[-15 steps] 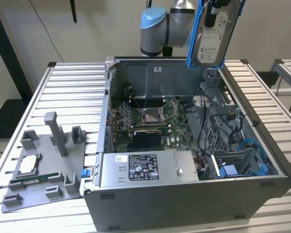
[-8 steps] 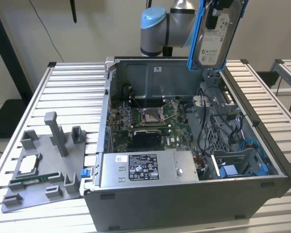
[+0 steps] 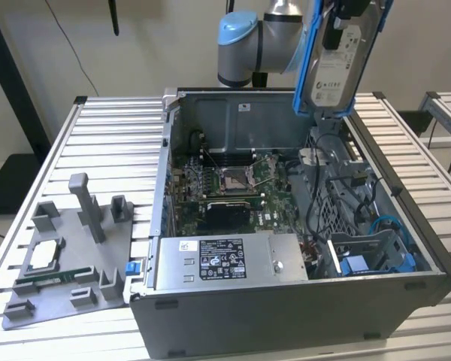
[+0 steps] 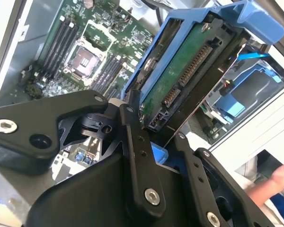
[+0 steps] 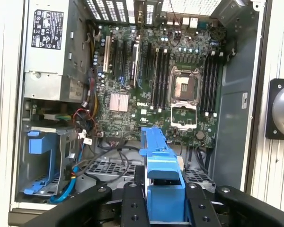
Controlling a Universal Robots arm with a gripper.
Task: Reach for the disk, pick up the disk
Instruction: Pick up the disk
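The slatted metal surface is carrying the open computer case, its motherboard lying exposed. Above the case, the disk in its blue frame is hanging upright in the air, lifted clear. The gripper is clamping it, fingers closed on the frame, so reaching and picking up appear done.

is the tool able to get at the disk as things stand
Yes, it seems so: the tool is shut on the disk by its blue frame, holding it raised above the open computer case.
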